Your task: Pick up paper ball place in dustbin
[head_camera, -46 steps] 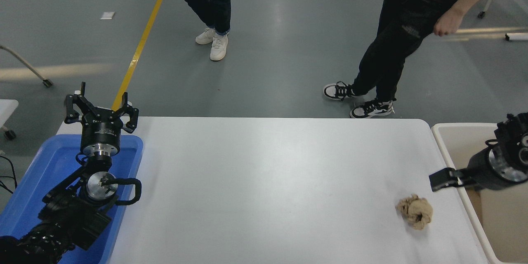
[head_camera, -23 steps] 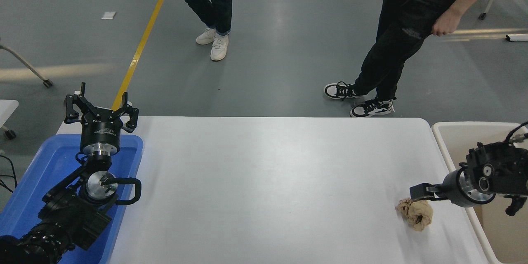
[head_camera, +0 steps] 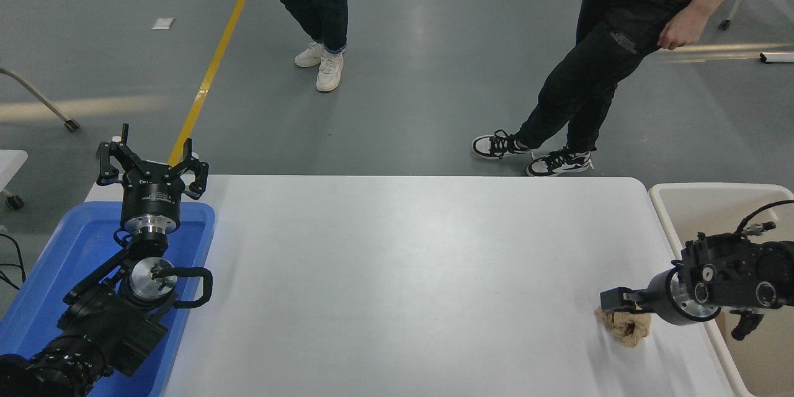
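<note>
Right gripper (head_camera: 615,305) has dropped from beside the dustbin (head_camera: 673,211) onto the paper ball (head_camera: 628,326); whether it has clamped yet is unclear, so the grasp seems imminent.

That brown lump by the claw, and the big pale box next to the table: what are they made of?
The paper ball looks like crumpled tan paper: matte, with irregular folds and dark creases. The dustbin seems to be cream-white plastic: smooth walls, rounded rim, faint sheen. The right gripper is right over the ball.
</note>
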Motion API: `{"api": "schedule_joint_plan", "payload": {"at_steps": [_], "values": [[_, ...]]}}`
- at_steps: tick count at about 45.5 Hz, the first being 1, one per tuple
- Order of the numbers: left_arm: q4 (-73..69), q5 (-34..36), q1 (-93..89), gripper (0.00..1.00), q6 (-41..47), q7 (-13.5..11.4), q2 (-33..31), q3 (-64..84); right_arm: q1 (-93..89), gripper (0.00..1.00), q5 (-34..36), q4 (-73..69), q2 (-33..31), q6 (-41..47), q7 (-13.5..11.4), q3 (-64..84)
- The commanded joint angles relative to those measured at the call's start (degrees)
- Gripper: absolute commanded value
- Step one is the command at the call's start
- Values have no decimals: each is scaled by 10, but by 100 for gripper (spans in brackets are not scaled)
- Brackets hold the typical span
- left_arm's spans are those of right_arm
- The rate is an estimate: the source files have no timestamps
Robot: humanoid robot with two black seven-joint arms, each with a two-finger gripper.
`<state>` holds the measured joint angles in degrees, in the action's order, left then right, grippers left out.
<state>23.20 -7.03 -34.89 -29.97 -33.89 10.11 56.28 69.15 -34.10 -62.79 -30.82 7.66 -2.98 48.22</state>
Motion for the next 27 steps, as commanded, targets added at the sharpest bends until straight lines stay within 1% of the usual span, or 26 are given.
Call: {"api": "schedule_joint_plan", "payload": {"at_steps": [1, 2, 5, 6, 7, 8, 13, 17, 22, 27], "values": [[0, 0, 0, 99, 0, 0, 0, 1, -18, 47, 4, 1, 5, -26, 0, -1], [0, 0, 0, 99, 0, 0, 0, 1, -19, 41, 5, 1, 5, -29, 0, -1], [0, 0, 0, 99, 0, 0, 0, 1, -19, 32, 7, 2, 7, -30, -3, -1], [0, 0, 0, 99, 0, 0, 0, 1, -19, 26, 10, 2, 8, -30, -4, -1], [0, 0, 0, 99, 0, 1, 0, 0, -17, 16, 14, 2, 8, -30, -4, -1], [0, 0, 0, 99, 0, 1, 0, 1, -16, 0, 19, 2, 8, -30, -5, 0], [0, 0, 0, 99, 0, 1, 0, 0, 3, 0, 28, -4, 0, -24, -4, 5], [0, 0, 0, 99, -1, 1, 0, 0, 42, 0, 29, -30, -30, -15, -4, 14], [0, 1, 0, 99, -1, 1, 0, 0, 135, 0, 29, -115, -73, 5, -4, 63], [0, 1, 0, 99, -1, 1, 0, 0, 286, 0, 30, -222, -109, 15, -4, 160]]}}
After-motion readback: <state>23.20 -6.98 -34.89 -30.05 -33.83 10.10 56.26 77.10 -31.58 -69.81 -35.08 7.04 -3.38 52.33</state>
